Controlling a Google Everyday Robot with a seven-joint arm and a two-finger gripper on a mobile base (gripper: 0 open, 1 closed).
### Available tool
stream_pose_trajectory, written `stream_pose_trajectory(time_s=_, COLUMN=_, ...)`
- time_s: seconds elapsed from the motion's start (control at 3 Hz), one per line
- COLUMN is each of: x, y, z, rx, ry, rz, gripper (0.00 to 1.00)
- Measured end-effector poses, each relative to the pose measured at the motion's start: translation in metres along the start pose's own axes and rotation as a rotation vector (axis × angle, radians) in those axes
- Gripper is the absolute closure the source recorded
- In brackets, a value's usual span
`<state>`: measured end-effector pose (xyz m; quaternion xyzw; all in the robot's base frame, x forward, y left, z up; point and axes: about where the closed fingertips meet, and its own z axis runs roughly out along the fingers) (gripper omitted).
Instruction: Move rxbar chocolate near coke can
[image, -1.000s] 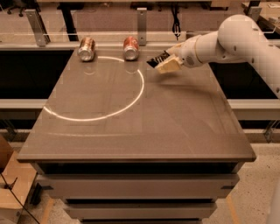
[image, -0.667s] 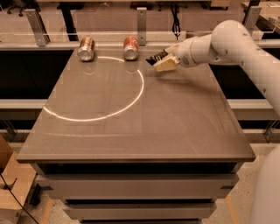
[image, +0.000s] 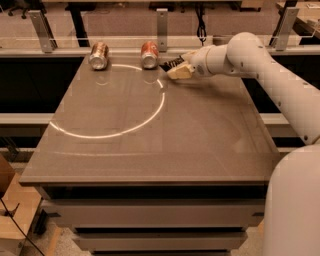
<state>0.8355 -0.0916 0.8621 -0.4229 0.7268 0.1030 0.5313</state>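
Note:
The coke can (image: 149, 54), red with a silver end, lies on its side at the back of the table. My gripper (image: 176, 68) reaches in from the right and sits just right of the can, low over the table top. It is opening around the rxbar chocolate (image: 170, 63), a dark flat bar that sticks out of the fingers toward the can. Most of the bar is hidden by the cream fingers (image: 181, 72).
A paler copper-and-silver can (image: 99, 55) lies at the back left. The brown table (image: 150, 145) carries a bright ring of reflected light. A rail with metal posts (image: 162, 22) runs behind the back edge. My white arm (image: 260, 65) spans the right side.
My gripper has moved left along the back of the table with the bar in it, closer to the red can. The cans have not moved.

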Motion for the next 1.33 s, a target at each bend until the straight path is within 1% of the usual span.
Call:
stream_pose_trajectory(time_s=0.33, x=-0.004, y=-0.002, z=0.016, rx=-0.001, ry=-0.018, rz=0.003, gripper=0.35)
stream_pose_trajectory(time_s=0.67, x=-0.009, y=0.001, z=0.028, rx=-0.016, ry=-0.031, rz=0.002, gripper=0.12)
stream_pose_trajectory(time_s=1.0, x=-0.009, y=0.002, z=0.030, rx=-0.019, ry=-0.031, rz=0.002, gripper=0.00)
stream_pose_trajectory(time_s=1.33, x=-0.009, y=0.002, z=0.030, rx=-0.019, ry=-0.031, rz=0.002, gripper=0.00)
